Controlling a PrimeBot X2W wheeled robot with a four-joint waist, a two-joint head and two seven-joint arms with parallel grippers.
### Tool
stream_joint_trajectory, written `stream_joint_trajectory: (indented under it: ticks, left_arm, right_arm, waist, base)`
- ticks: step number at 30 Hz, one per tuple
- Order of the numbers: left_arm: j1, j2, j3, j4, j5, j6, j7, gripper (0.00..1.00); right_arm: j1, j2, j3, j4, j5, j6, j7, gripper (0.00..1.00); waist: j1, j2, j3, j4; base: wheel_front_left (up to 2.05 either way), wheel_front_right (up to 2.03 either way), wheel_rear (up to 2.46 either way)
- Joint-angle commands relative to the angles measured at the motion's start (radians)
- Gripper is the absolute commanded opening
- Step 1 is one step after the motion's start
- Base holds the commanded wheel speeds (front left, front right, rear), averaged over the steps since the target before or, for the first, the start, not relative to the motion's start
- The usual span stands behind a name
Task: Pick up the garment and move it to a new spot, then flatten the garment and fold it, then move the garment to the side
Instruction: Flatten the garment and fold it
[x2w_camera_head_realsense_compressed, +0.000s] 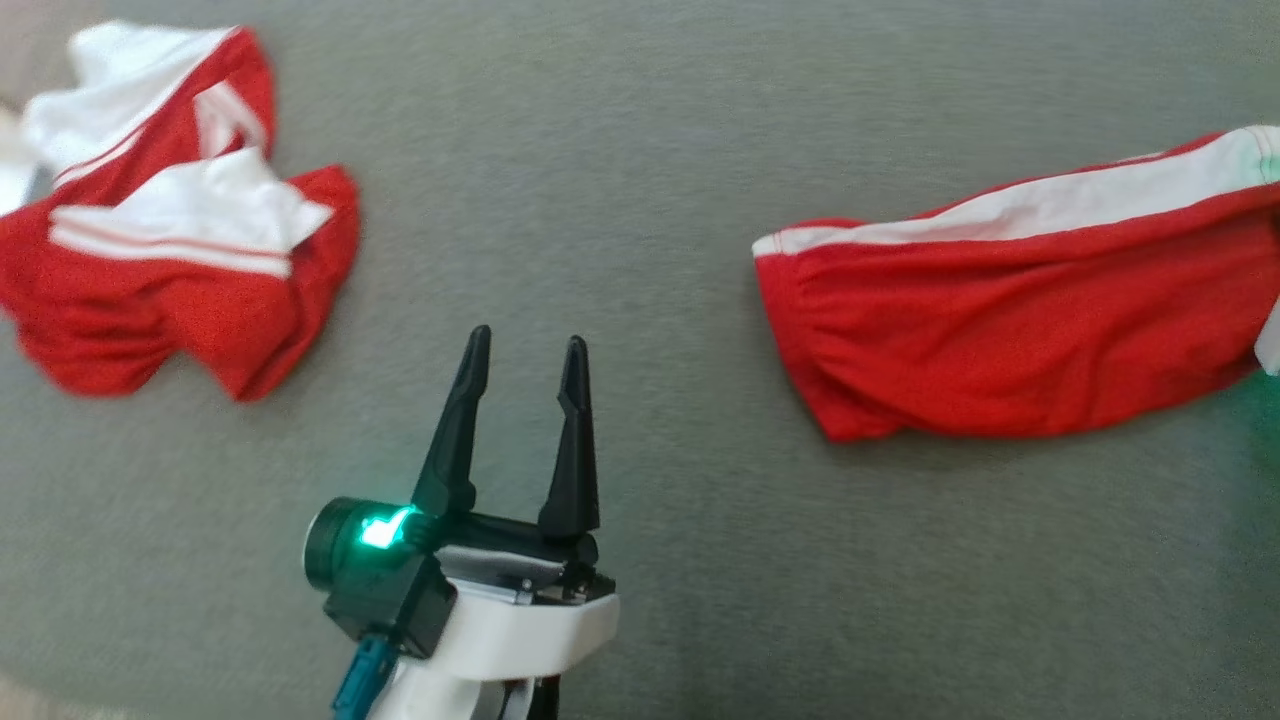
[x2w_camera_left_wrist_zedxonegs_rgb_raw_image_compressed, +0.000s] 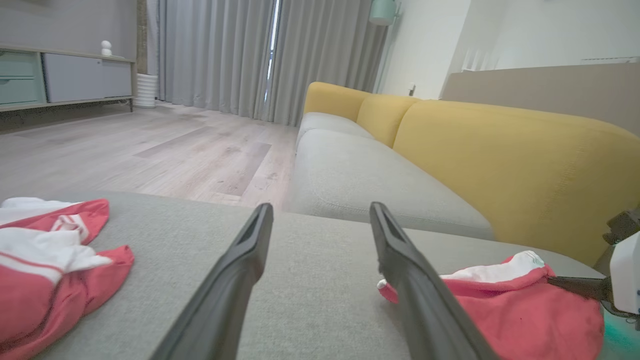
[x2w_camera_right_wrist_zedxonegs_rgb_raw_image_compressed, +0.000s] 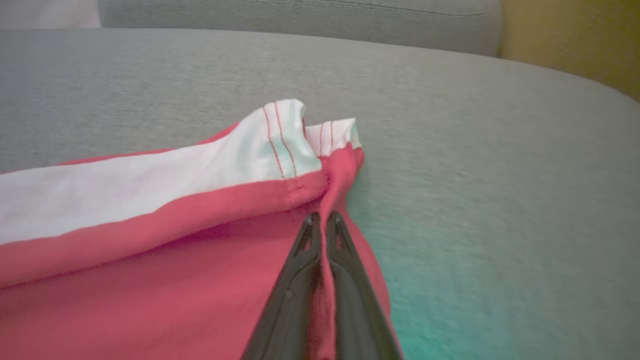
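Right gripper (x2w_camera_right_wrist_zedxonegs_rgb_raw_image_compressed: 323, 217): fingers pressed together on a raised fold of the red garment (x2w_camera_head_realsense_compressed: 1020, 320), with a thin ridge of red cloth pinched between the tips, just below the stitched end of its white band (x2w_camera_right_wrist_zedxonegs_rgb_raw_image_compressed: 280, 145). The garment lies stretched along the right side of the grey cushion (x2w_camera_head_realsense_compressed: 640, 150). The band runs along its far edge, the left end is rumpled, and the right end runs out of the head view. Left gripper (x2w_camera_head_realsense_compressed: 527, 345): fingers spread apart, pointing away over bare cushion, between the two cloths and touching neither. A second red-and-white garment (x2w_camera_head_realsense_compressed: 170, 240) sits crumpled at far left, well apart from the first. Beyond the cushion, in the left wrist view: grey sofa seat (x2w_camera_left_wrist_zedxonegs_rgb_raw_image_compressed: 360, 175), yellow backrest (x2w_camera_left_wrist_zedxonegs_rgb_raw_image_compressed: 500, 150), wood floor (x2w_camera_left_wrist_zedxonegs_rgb_raw_image_compressed: 150, 150), grey curtains (x2w_camera_left_wrist_zedxonegs_rgb_raw_image_compressed: 215, 55).
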Motion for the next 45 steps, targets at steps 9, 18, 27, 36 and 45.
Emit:
stream_joint_trajectory:
  ticks: [9, 18, 27, 36, 45]
  left_arm:
    - [-0.02, 0.001, 0.052, -0.013, 0.017, -0.019, -0.005, 1.0]
    - [0.004, 0.001, 0.063, 0.008, 0.021, -0.024, -0.005, 1.0]
    - [0.025, 0.001, 0.067, 0.011, 0.018, -0.025, -0.005, 1.0]
    - [0.024, 0.001, 0.057, 0.013, 0.007, -0.03, -0.005, 1.0]
    - [0.071, 0.001, 0.083, -0.004, 0.014, -0.014, -0.005, 1.0]
  right_arm:
    - [0.016, -0.063, -0.008, -0.027, -0.016, 0.007, -0.044, 0.0]
    - [-0.021, 0.094, -0.063, -0.155, -0.029, 0.007, -0.113, 0.0]
    - [0.052, 0.33, -0.057, -0.343, -0.095, 0.007, -0.129, 0.0]
    - [0.205, 0.502, 0.02, -0.414, -0.192, 0.007, -0.124, 1.0]
    - [0.409, 0.478, 0.011, -0.661, -0.143, 0.007, -0.175, 1.0]
  waist:
    - [0.0, 0.0, -0.042, -0.145]
    - [0.0, 0.0, -0.1, -0.175]
    - [0.0, 0.0, -0.142, -0.17]
    - [0.0, 0.0, -0.148, -0.13]
    - [0.0, 0.0, -0.211, -0.13]
  base:
    - [0.0, 0.0, 0.0]
    - [0.0, 0.0, 0.0]
    - [0.0, 0.0, 0.0]
    - [0.0, 0.0, 0.0]
    - [0.0, 0.0, 0.0]
